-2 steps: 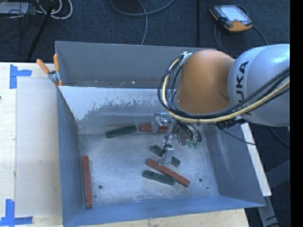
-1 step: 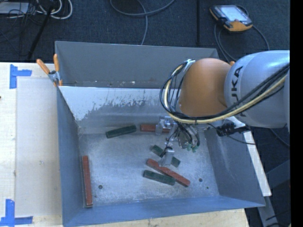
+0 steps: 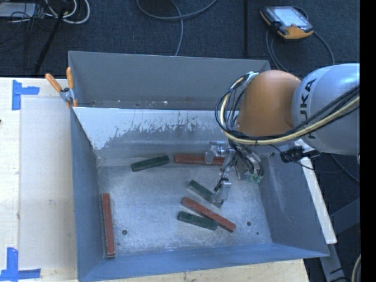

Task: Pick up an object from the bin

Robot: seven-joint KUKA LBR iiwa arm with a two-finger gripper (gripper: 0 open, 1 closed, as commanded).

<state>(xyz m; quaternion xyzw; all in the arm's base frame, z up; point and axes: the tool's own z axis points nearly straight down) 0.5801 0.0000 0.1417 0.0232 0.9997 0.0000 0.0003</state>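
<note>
The only readable text was dark lettering [image 3: 308, 98] on the pale casing of the arm [image 3: 335, 107], just right of the orange cover [image 3: 267, 101]. It ran sideways up the casing and read "UKA", its first part cut off at that cover's edge.

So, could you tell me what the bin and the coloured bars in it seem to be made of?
The bin looks like dull grey sheet metal, scratched on its far slope. The red-brown bar by the left wall and the dark green bar near the far slope look matte and evenly coloured: perhaps painted wood or plastic; I cannot tell which.
</note>
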